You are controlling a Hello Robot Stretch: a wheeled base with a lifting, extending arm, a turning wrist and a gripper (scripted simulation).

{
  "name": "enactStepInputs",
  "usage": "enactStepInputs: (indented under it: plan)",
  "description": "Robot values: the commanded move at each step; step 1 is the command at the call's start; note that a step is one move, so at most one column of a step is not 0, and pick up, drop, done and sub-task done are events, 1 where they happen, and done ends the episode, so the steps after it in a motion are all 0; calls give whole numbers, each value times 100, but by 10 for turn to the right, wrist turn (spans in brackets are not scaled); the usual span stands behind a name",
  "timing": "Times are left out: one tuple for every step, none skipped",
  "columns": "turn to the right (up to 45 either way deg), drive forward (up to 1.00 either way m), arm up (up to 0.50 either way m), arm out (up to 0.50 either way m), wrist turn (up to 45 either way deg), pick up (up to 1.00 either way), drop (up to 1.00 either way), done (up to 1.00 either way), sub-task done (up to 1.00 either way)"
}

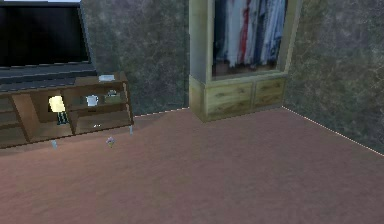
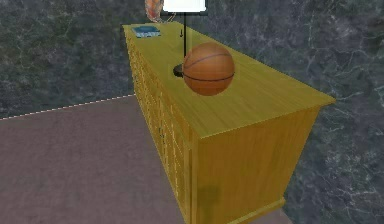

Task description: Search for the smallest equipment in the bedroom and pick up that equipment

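Observation:
An orange basketball (image 2: 208,68) rests on top of a long yellow wooden dresser (image 2: 260,130) in the arm side view. Just behind the ball stands a lamp (image 2: 184,40) with a thin dark stem and a white shade. A flat blue thing (image 2: 148,32) lies at the dresser's far end, with a pinkish thing (image 2: 152,10) beyond it at the top edge.
In the forward view a dark television (image 1: 40,35) sits on a low wooden stand (image 1: 70,110) with small things on its shelves. A wooden wardrobe (image 1: 240,95) with hanging clothes and drawers stands against the dark wall. Reddish bare floor (image 1: 220,170) spreads between them.

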Motion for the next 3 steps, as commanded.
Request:
enactStepInputs:
  plan:
    - [0, 0, 50, 0, 0, 0, 0, 0, 0]
    - [0, 0, 38, 0, 0, 0, 0, 0, 0]
    - [0, 0, 0, 48, 0, 0, 0, 0, 0]
